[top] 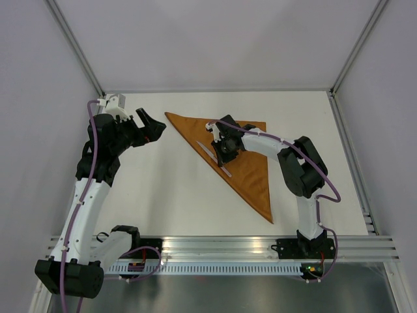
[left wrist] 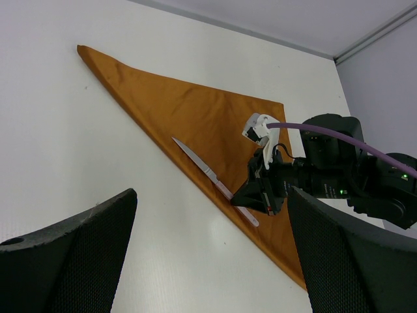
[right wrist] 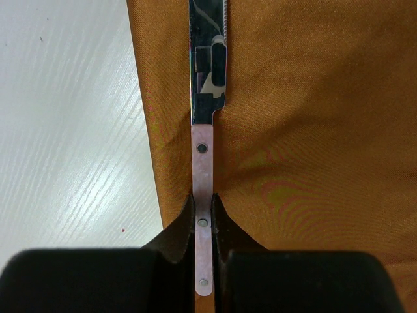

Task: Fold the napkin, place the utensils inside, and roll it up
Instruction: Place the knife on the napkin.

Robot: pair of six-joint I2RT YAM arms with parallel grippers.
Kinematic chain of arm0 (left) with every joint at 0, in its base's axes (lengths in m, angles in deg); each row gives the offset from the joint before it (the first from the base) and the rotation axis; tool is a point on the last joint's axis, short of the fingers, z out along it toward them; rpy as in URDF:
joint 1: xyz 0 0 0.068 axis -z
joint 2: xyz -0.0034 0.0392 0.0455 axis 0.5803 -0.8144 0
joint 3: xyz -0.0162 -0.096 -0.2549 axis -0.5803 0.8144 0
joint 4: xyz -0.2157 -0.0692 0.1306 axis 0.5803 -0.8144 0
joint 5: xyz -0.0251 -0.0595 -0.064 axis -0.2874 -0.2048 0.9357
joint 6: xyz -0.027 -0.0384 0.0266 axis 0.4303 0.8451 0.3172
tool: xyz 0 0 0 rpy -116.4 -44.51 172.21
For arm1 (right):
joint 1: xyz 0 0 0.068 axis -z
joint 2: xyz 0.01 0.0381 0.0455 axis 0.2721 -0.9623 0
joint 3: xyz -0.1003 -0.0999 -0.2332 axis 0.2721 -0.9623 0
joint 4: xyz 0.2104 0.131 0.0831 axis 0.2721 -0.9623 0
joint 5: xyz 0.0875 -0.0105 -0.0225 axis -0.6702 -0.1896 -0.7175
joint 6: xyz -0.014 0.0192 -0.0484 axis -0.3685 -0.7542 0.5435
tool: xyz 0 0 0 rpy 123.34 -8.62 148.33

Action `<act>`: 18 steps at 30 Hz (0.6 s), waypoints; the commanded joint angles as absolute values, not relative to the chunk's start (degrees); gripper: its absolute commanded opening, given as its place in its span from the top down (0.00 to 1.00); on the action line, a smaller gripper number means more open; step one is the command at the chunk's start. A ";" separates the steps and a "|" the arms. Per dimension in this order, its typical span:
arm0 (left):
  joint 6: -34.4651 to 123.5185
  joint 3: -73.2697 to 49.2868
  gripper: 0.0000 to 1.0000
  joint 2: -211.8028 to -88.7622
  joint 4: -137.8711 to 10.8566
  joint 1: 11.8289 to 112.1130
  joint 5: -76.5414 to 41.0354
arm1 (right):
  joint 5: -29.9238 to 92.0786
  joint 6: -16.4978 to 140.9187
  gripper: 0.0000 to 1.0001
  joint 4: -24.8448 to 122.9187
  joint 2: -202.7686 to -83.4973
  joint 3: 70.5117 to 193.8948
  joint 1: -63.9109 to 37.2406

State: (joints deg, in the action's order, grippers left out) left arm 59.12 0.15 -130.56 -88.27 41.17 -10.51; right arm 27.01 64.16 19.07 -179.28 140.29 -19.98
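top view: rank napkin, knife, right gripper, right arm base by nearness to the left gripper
1. napkin, its far-left corner just right of the left gripper
2. knife, on the napkin's left edge
3. right gripper, shut on the knife's handle end
4. right arm base, at the table's near right edge

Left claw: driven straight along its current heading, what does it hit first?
Probably the knife, lying along the napkin's folded edge, near where the right claw grips it. Depth is unclear; nothing nearer shows.
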 commanded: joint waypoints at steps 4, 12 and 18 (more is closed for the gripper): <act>58.17 -1.08 0.00 -130.42 -88.20 41.10 -10.55 | 27.21 62.17 1.00 18.87 -179.12 140.77 -20.42; 58.08 -0.91 0.00 -130.42 -88.20 41.10 -10.54 | 27.20 62.26 1.00 18.87 -178.42 140.50 -21.30; 57.91 -0.91 0.00 -130.42 -88.20 41.10 -10.55 | 27.03 62.26 0.99 18.70 -178.51 140.50 -21.47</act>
State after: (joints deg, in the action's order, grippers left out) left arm 59.12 0.15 -130.56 -88.27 41.17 -10.51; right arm 26.77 64.05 19.07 -179.28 140.29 -21.14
